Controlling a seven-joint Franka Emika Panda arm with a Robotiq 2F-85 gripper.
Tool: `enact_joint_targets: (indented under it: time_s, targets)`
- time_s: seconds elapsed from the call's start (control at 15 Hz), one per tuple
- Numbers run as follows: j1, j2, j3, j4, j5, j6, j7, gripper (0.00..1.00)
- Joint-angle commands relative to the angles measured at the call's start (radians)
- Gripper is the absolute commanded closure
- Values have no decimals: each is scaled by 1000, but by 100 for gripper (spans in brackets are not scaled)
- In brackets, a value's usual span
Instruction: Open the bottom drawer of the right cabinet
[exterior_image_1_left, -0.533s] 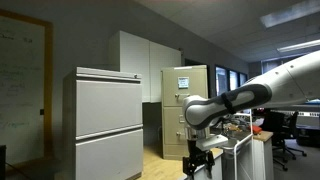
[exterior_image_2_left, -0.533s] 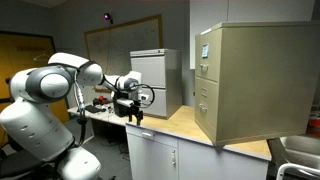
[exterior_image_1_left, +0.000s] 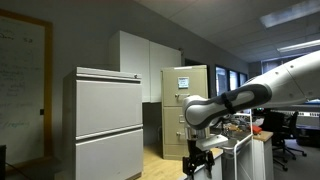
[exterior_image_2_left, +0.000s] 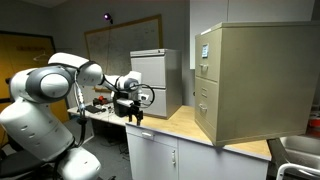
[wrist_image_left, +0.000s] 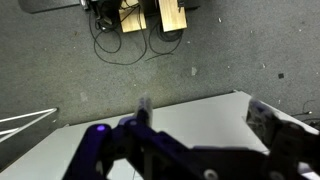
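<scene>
Here, the robot arm (exterior_image_2_left: 45, 92) filled much of an exterior view, its white and black links reaching out over a countertop (exterior_image_2_left: 180, 125). The right cabinet (exterior_image_2_left: 255, 80), a tall beige-tan filing cabinet, stood at the far end of that counter, well apart from the arm. A wider pale grey cabinet (exterior_image_1_left: 108, 118) stood nearer the middle of the room. The bottom drawer (exterior_image_2_left: 207, 116) was the lowest panel on the tan cabinet's narrow front, and it looked closed, flush with the drawer above.

The gripper (exterior_image_2_left: 134, 112) hung pointing downward beside the counter, touching nothing. In the wrist view its fingers (wrist_image_left: 141, 112) stood wide apart and empty, over grey carpet (wrist_image_left: 200, 55) and the corner of a white surface.

Several things could go wrong from here. The gripper pointed at the floor while the drawer front faced sideways, so a poorly turned wrist could knock the cabinet face. The stacked fronts looked alike, so the upper drawer could be taken by mistake. A hard pull might also drag the whole cabinet along the counter.

Some things were hard to make out. The drawer's handle was too small to see clearly. In an exterior view the arm (exterior_image_1_left: 235, 100) covered much of the tan cabinet's (exterior_image_1_left: 172, 100) lower front. The wrist view showed no cabinet at all, and the fingers there were dark and blurred.
</scene>
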Motion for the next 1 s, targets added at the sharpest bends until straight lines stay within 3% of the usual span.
enact_joint_targets:
  time_s: [0.0,0.6,0.93]
  targets:
    - [15,1,-14,1,-5,-1,4,0]
    - [3,28,-29,33,23,5,30,0]
    - [-12,69,-78,115,106,118,68,0]
